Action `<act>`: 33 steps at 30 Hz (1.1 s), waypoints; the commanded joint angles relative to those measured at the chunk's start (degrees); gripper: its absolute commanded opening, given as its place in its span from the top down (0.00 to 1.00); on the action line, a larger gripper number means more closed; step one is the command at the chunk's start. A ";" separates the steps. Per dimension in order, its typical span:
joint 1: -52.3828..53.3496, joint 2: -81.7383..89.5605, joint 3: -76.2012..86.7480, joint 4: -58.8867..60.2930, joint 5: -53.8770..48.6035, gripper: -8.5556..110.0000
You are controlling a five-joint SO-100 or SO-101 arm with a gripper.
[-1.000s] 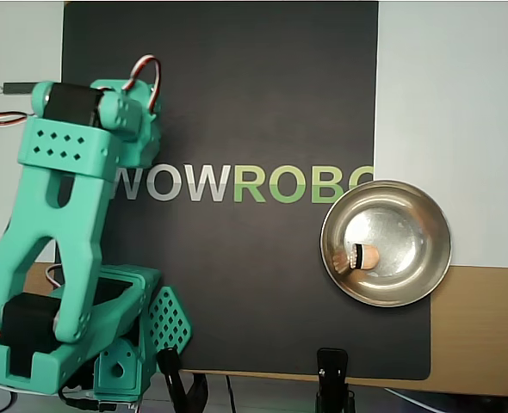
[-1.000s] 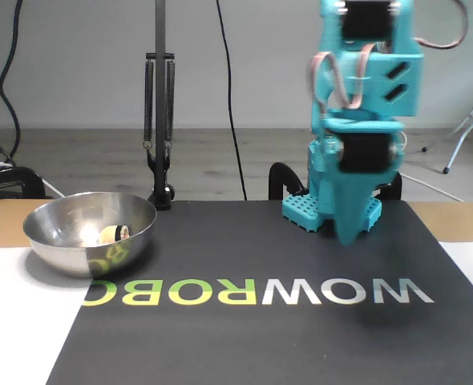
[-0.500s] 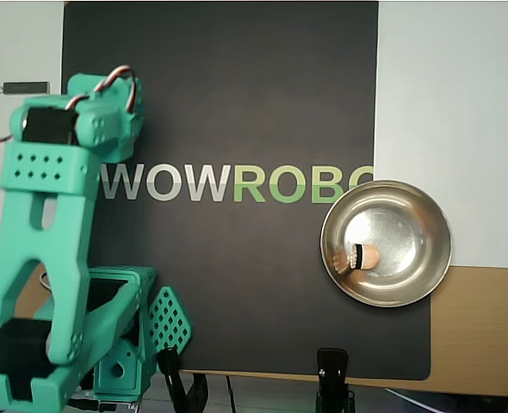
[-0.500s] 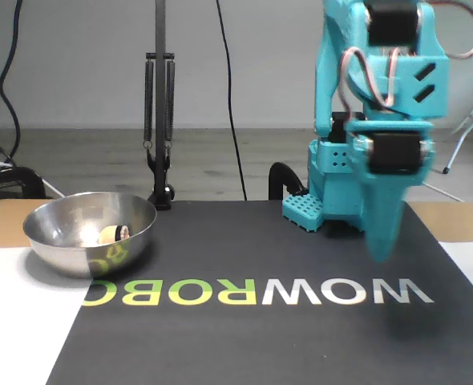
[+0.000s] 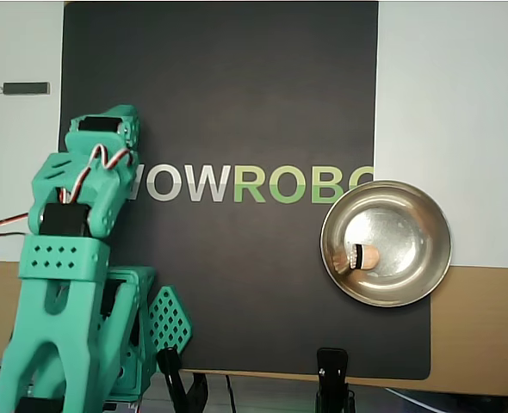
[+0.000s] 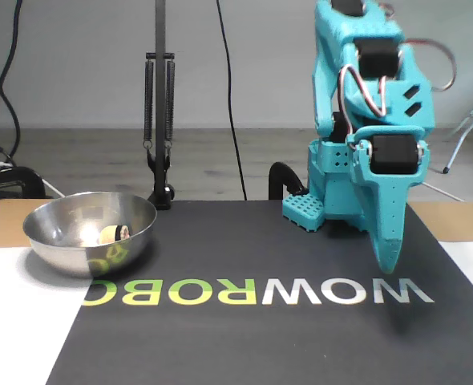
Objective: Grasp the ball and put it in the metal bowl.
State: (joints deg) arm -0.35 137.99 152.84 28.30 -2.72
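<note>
The ball [image 5: 367, 256], pale peach with a dark band at one side, lies inside the metal bowl [image 5: 409, 225] at the right of the overhead view. The fixed view shows the ball [image 6: 110, 235] low in the bowl [image 6: 64, 245] at the left. My teal gripper [image 6: 389, 263] points down over the mat's right side in that view, far from the bowl. Its fingers are closed into one tapered tip and hold nothing. From overhead, the folded arm [image 5: 65, 258] is at the left, and its wrist hides the fingertips.
A black mat [image 5: 237, 86] with WOWROBO lettering covers the table's middle. A small dark bar [image 5: 26, 88] lies at its upper left. Black clamps [image 5: 331, 374] sit on the near edge. A lamp stand [image 6: 159, 120] rises behind the bowl.
The arm has folded back toward its base, and the gripper swung toward the mat's side edge and dropped lower. The ball stayed still in the bowl.
</note>
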 commanded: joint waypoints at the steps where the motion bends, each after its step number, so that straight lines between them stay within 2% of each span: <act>1: -0.18 7.82 5.89 -4.66 0.35 0.90; 12: 0.00 32.17 26.37 -17.05 0.35 0.90; 33: 0.26 57.57 26.37 13.54 0.00 0.90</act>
State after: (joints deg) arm -0.18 192.04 177.28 39.99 -2.72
